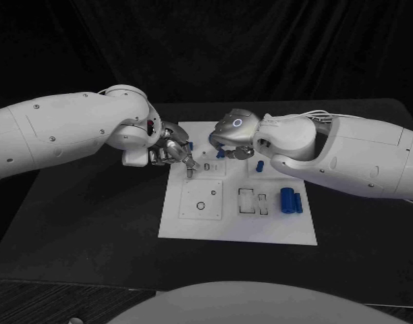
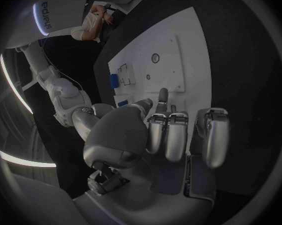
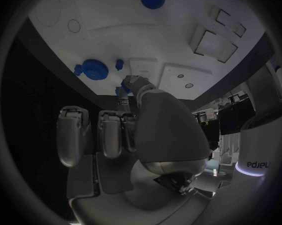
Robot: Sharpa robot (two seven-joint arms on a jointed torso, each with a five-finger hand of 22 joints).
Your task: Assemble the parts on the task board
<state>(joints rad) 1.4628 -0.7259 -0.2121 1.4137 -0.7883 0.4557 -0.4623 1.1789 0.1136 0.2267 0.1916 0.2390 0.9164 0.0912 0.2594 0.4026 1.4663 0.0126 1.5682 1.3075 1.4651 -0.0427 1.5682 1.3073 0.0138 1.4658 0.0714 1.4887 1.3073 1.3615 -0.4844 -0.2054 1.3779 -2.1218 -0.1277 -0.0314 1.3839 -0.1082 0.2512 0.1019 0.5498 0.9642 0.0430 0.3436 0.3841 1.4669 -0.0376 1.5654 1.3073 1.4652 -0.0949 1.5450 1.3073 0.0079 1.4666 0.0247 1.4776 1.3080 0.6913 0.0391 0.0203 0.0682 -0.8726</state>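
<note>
While both hands are hovering over the task board's (image 1: 235, 229) far end, the right hand (image 1: 231, 135) is seemingly pinching a small blue part (image 3: 120, 91); the left hand (image 1: 173, 154) is curling on nothing I can tell. 2 blue cylinders (image 1: 290, 200) are lying nearby. Next up, probably careful seating.

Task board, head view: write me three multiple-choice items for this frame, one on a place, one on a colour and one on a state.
1. Where are the left hand and the right hand?
A. At the far end of the task board
B. At the board's near edge
C. Off to the sides, away from the board

2. What colour are the two long parts near the board's right edge?
A. Red
B. Blue
C. Green

3. How do those two long parts sit?
A. Standing upright in holes
B. Held in a hand
C. Lying flat side by side

Answers:
1. A, since both hands meet over the board's far end.
2. B, as they show blue against the white board.
3. C, as they lie next to each other, clear of both hands.
</note>
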